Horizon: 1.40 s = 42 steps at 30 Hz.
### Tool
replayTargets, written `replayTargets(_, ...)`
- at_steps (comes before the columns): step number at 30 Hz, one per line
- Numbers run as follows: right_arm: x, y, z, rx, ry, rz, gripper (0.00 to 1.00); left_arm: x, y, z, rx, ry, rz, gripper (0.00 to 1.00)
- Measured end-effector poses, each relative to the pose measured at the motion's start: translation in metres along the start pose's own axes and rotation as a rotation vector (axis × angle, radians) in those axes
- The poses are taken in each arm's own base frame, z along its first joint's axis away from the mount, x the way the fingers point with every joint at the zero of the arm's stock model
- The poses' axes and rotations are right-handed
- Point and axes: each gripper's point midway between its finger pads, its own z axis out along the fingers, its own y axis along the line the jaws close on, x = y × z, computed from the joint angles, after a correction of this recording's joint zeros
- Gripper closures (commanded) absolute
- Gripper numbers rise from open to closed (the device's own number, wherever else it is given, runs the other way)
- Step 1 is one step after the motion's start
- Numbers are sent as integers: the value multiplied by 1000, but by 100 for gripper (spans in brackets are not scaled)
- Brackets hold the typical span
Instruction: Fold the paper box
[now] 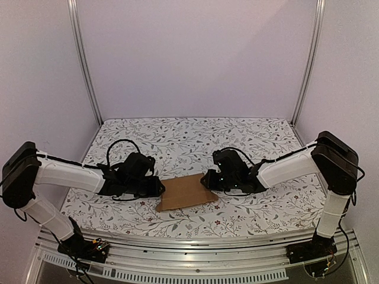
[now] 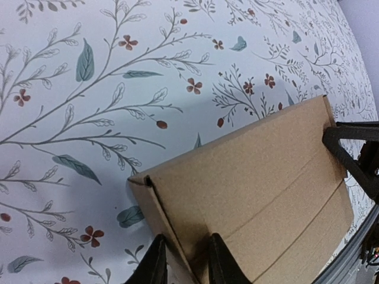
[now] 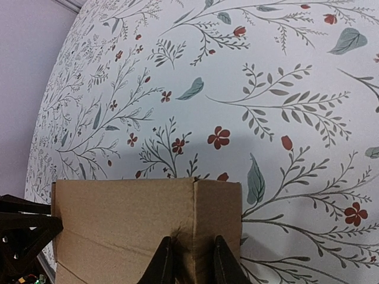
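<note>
**Colleague:** Top external view: where is the paper box [image 1: 187,191]?

**Operator:** It is brown cardboard lying low at the centre of the floral table [image 1: 177,136], toward six o'clock. My left gripper [image 1: 159,188] meets its nine o'clock end. My right gripper [image 1: 207,180] meets its three o'clock end.

**Colleague:** And the claws?

**Operator:** In both wrist views, each pair of fingers [image 3: 163,263] straddles a folded end edge, with cardboard between them. I judge this is to steady both ends for working a crease.

**Colleague:** Room to move?

**Operator:** Open tabletop runs from ten to two o'clock. The front rail [image 1: 195,239] lies near at six, so I'd keep away from it.
</note>
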Motion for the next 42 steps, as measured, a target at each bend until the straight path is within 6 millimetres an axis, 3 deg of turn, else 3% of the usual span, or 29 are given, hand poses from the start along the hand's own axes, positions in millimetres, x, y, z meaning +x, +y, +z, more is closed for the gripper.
replayTargets(4, -1, -1, 0, -1, 2, -14, 91, 1, 1, 2, -4, 3, 0, 74)
replayTargets(9, -1, -1, 0, 0, 0, -22, 100, 0, 0, 4, -5, 2, 2, 60)
replayTargets(15, 1, -5, -3, -1, -5, -32, 100, 1, 2, 5, -15, 8, 10, 41)
replayTargets(28, 11, -5, -11, -37, 7, -43, 100, 30, 3, -2, 126, 57, -113, 18)
replayTargets(32, 17, -5, -15, -60, 22, -36, 100, 38, -7, -3, 235, 64, -158, 13)
replayTargets(42, 23, -12, -26, -90, 40, -5, 100, 42, -24, -5, 403, 55, -253, 11)
